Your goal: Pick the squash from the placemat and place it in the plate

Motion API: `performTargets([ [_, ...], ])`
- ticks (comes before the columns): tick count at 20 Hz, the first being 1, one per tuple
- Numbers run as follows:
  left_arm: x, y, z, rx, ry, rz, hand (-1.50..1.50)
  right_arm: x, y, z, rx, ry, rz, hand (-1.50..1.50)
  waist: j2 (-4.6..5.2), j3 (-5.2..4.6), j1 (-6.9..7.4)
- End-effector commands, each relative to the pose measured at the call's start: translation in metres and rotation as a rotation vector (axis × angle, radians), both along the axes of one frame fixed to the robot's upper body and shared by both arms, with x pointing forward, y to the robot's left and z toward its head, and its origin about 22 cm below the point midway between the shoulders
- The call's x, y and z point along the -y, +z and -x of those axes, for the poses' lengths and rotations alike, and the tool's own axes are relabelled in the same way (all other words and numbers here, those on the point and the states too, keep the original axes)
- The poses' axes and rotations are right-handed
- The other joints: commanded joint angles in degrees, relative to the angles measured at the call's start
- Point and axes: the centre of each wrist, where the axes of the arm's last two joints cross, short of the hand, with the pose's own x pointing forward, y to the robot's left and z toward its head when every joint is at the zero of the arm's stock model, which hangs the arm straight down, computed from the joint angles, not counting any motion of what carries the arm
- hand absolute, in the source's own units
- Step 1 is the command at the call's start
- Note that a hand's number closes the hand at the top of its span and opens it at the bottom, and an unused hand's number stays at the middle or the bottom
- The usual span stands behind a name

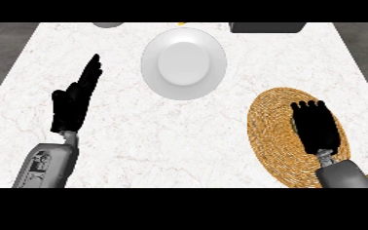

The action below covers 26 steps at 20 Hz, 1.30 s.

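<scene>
On the round woven straw placemat (271,123), the black right hand (316,126) lies palm-down, closure indeterminate. The squash is unseen, presumably beneath it. Advise securing it, then lifting straight up before crossing to the round white plate (150,64); the black left hand (72,105) rests open, left.

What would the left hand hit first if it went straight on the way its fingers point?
The left hand points just left of the plate, so first in line looks like the grey object at the far edge; heights unclear.

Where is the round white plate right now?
In the head view the round white plate lies toward the far middle of the marble counter, up-left of the round woven straw placemat.
</scene>
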Motion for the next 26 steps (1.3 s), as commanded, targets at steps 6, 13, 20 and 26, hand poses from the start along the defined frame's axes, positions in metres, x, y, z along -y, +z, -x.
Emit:
performTargets([
  [6,0.005,0.002,0.012,0.002,0.010,-0.011,0.00,-0.004,0.000,-0.001,0.071,0.065,0.022,1.50,-0.05,-0.01,0.03],
  [13,0.023,0.015,-0.009,0.049,-0.108,-0.002,0.00,0.029,0.046,-0.081,-0.113,0.275,-0.427,1.50,2.78,0.59,6.87],
  [20,0.026,0.017,-0.016,0.047,-0.110,0.007,0.00,0.065,0.111,-0.128,0.040,0.470,-0.689,1.50,2.72,0.48,6.59],
  [26,0.024,0.016,-0.016,0.048,-0.105,0.005,0.00,0.061,0.146,-0.154,0.244,0.698,-0.920,1.50,2.14,0.34,6.21],
])
